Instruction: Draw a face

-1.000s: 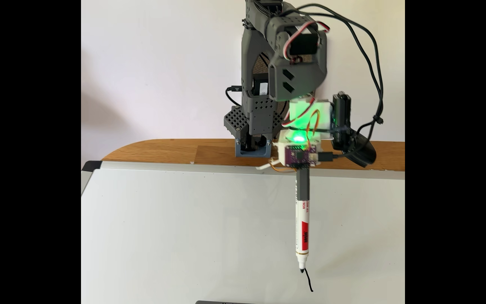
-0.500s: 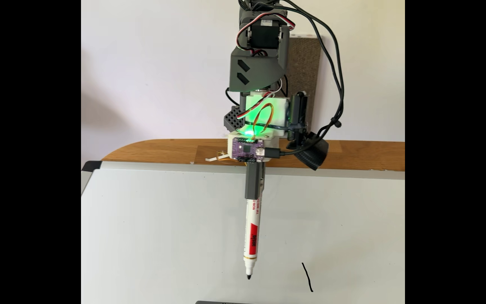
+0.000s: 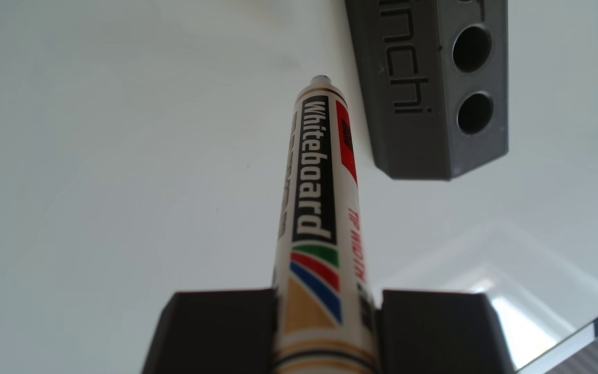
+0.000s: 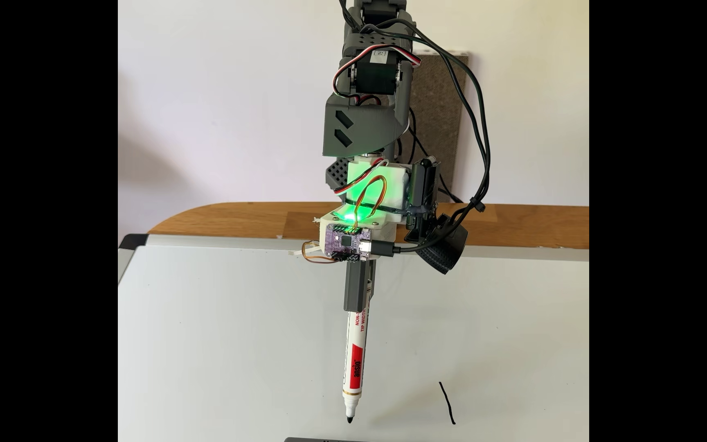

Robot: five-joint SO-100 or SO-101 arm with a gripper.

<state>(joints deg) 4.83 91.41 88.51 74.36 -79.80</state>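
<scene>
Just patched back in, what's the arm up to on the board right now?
The grey arm's gripper is clamped on a white whiteboard marker with a red label, uncapped and pointing down at the white whiteboard. Its black tip sits at or just above the surface; contact is hard to tell. One short black stroke is drawn to its right in the fixed view. A grey block with two round holes lies on the board near the tip.

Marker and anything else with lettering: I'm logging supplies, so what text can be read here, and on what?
"Whiteboard": black band on the marker, other view.
"ansio": marker's red patch, fixed view.
"TIP WIDTH": red print on the marker, both views; the line beside it is cut off.
"inchi": raised letters on the grey block, beginning out of frame.
Servo sticker: too small to read.
</scene>
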